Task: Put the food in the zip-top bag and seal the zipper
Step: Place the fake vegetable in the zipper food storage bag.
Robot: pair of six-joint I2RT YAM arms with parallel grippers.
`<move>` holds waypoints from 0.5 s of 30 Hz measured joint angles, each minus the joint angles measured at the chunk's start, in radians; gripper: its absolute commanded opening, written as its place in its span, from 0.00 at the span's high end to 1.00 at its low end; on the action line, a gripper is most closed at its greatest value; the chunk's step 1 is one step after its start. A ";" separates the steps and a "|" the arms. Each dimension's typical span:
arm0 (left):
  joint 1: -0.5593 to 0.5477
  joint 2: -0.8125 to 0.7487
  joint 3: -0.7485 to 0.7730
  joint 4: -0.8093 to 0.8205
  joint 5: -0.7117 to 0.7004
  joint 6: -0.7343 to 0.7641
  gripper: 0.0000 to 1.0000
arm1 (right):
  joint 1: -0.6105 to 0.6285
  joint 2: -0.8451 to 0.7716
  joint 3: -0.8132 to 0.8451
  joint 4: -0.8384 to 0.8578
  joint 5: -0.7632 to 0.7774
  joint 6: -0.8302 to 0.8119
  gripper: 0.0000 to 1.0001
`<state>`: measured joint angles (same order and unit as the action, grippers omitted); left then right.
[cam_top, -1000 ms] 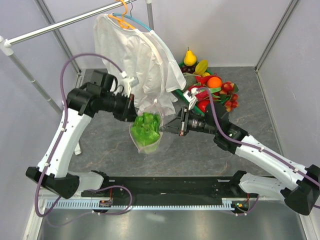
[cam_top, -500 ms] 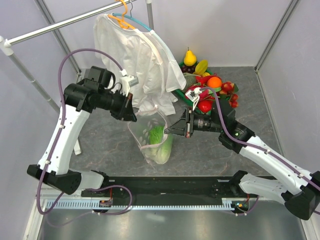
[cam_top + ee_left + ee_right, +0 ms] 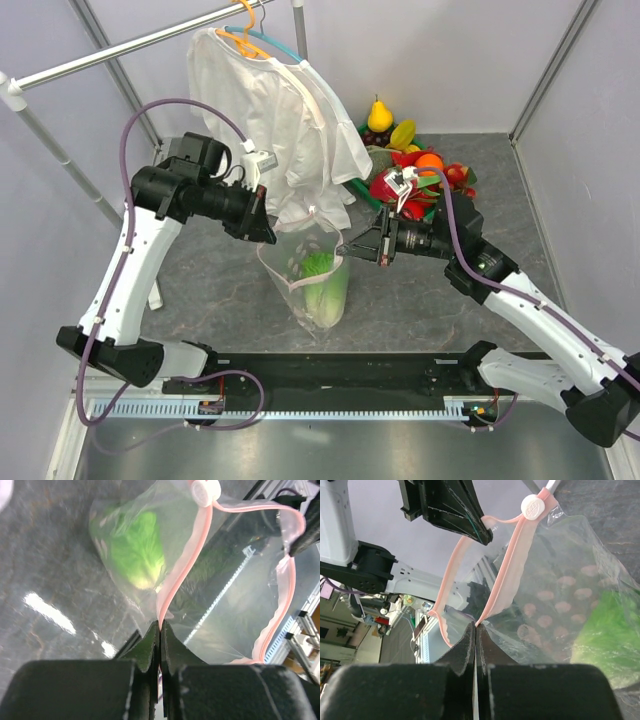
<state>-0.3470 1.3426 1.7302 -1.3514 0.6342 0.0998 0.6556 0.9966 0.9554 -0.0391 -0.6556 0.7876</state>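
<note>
Left gripper [image 3: 268, 234], right gripper [image 3: 346, 240] pinching opposite zipper [image 3: 176, 572] edges, zip-top bag [image 3: 282, 266] gaping

Lab cell: grey walls [image 3: 590, 150], aluminium rail [image 3: 330, 409]

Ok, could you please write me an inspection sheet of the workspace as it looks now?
Surface: grey mottled table, no spill seen.
Job's things: zip-top bag with its mouth open, lettuce inside; zipper not sealed, white tab at one end; other food piled at the far right.
Clutter: white shirt on a hanger, just behind the bag.
Grippers: left gripper and right gripper each shut on the zipper, on opposite sides of the mouth.
Cables: purple cables loop along both arms, none on the bag.
Surroundings: metal rail, plain walls; a room with other equipment seen beyond.
</note>
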 measured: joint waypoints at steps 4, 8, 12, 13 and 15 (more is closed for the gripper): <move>0.000 0.022 -0.045 0.010 -0.002 -0.036 0.98 | -0.028 0.027 -0.006 -0.004 -0.011 -0.026 0.85; 0.000 0.047 -0.038 0.061 0.005 -0.072 0.98 | -0.121 0.049 0.028 -0.063 -0.029 -0.079 0.40; 0.000 0.055 -0.018 0.110 0.023 -0.116 0.98 | -0.299 0.068 0.123 -0.159 -0.079 -0.173 0.03; 0.000 0.055 -0.015 0.117 0.027 -0.123 0.98 | -0.340 0.076 0.143 -0.176 -0.087 -0.189 0.02; 0.000 0.055 -0.014 0.136 0.037 -0.140 0.98 | -0.448 0.110 0.206 -0.229 -0.124 -0.271 0.02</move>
<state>-0.3473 1.3979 1.7157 -1.2152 0.6716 -0.0399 0.2077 1.1065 1.1610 -0.2684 -0.7795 0.5167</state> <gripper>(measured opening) 0.027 0.964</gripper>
